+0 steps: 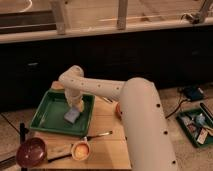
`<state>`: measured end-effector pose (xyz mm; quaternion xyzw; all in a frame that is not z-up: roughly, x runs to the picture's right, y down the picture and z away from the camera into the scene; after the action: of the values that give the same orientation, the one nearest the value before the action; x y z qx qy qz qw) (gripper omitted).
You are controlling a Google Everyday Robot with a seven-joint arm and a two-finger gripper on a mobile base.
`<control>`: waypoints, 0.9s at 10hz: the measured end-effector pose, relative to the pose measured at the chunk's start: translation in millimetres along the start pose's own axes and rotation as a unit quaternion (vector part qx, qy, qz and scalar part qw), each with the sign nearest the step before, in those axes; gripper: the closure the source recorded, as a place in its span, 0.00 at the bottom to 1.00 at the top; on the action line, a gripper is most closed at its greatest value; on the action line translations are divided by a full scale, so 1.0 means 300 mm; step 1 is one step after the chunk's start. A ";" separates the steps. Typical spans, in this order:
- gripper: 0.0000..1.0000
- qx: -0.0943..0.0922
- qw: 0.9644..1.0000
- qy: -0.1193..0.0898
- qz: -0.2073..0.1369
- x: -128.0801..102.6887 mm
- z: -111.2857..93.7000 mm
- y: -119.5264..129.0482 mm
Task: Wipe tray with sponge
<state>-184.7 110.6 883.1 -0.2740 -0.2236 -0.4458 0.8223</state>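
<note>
The bright green tray (47, 119) lies on the left part of the wooden table. The light blue-grey sponge (71, 116) with a yellowish edge lies inside the tray, toward its right side. My white arm reaches from the lower right across the table, and my gripper (75, 105) points down directly over the sponge, at or just above its far end.
A dark red bowl (31, 152) sits at the table's front left. A small orange-yellow bowl (80, 149) sits beside it, with a utensil (100, 135) lying nearby. A smaller dark-green tray (196, 126) of small items is on the floor at right. A dark counter runs behind.
</note>
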 end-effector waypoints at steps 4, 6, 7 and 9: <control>1.00 0.003 0.999 -0.013 -0.038 -0.074 0.032 -0.048; 1.00 0.003 0.999 -0.018 -0.032 -0.081 0.047 -0.010; 1.00 0.006 1.000 -0.018 -0.013 -0.047 0.042 0.047; 1.00 0.011 1.000 -0.015 0.001 -0.004 0.028 0.085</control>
<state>-164.5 128.3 882.1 -0.2715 -0.2402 -0.4382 0.8226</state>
